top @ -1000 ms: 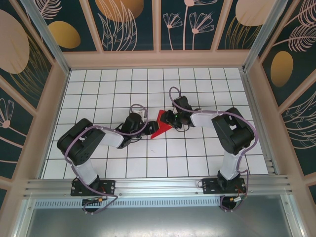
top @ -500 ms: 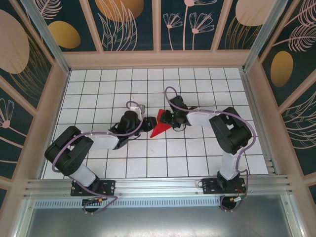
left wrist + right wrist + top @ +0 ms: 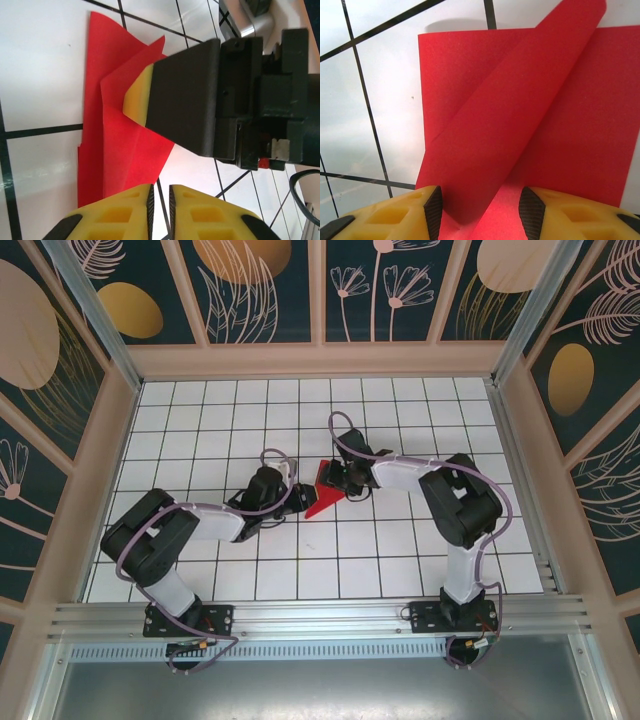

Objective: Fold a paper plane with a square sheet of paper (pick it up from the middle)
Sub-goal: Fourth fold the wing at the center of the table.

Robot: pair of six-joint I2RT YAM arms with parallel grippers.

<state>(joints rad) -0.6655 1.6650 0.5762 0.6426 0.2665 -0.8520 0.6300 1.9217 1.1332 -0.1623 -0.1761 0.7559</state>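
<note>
Here, the left gripper has its yellow pads pressed almost together, with only a thin slit between them. The edge of the thin bright red square sheet of paper runs down behind one pad, and I cannot tell whether any of it is nipped. From above, this gripper meets the left edge of the paper.

Opposite it, the right gripper stands with its fingers spread. A loosely rolled flap of the red sheet rises between them, over flatter layers lying on the tiles. In the left wrist view, one of its black fingers reaches onto the paper from the right, and a red flap partly covers its yellow pad. From above, this gripper sits at the far right side of the paper.

The sheet is folded into a creased wedge, wide at the far end and pointed at the near left. It lies about mid-table on the white tiled tabletop with dark grid lines, between the two arms.
</note>
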